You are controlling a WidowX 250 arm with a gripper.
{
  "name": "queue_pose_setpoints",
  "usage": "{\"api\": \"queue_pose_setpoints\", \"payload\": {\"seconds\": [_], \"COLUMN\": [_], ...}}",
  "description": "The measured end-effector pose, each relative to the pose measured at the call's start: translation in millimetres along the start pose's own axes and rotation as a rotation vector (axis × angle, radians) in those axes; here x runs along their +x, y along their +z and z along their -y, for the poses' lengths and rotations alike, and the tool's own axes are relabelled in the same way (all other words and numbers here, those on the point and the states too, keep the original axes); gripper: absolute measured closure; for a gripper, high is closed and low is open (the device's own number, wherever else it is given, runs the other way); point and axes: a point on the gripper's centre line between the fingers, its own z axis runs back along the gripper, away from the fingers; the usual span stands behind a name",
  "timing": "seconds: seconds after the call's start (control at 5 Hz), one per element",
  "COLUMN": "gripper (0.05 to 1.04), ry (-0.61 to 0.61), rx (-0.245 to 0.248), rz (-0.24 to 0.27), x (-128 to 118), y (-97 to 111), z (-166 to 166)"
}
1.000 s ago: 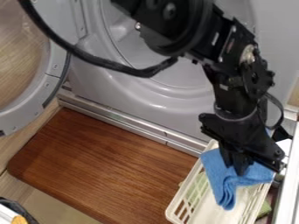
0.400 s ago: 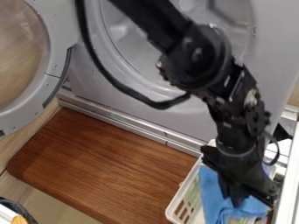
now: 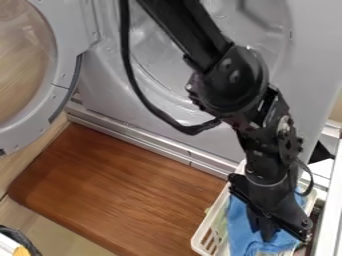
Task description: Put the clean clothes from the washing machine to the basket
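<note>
Gripper (image 3: 268, 237) low over basket, right up against blue cloth (image 3: 238, 225); can't tell how far open or if it's got hold of it. Cloth's in white basket (image 3: 196, 241), btm R of view, next to brown board (image 3: 120, 190). Washing machine (image 3: 310, 50) behind, w/ door (image 3: 63, 75) open

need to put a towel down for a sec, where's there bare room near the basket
The brown board is bare between the metal sill, the basket and the pale floor at lower left. It is crowded at the basket itself: the blue cloth is there, with the gripper at it.
</note>
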Motion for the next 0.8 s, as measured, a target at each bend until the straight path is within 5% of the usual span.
{"api": "queue_pose_setpoints", "payload": {"seconds": [0.2,0.6,0.8], "gripper": [0.84,0.255,0.077], "ry": [-0.003,0.009,0.013], "rx": [-0.009,0.012,0.017], "rz": [-0.005,-0.004,-0.011], "x": [4.2,4.3,2.6], "y": [-0.4,5.6,9.7], "z": [-1.0,-3.7,-3.9]}}
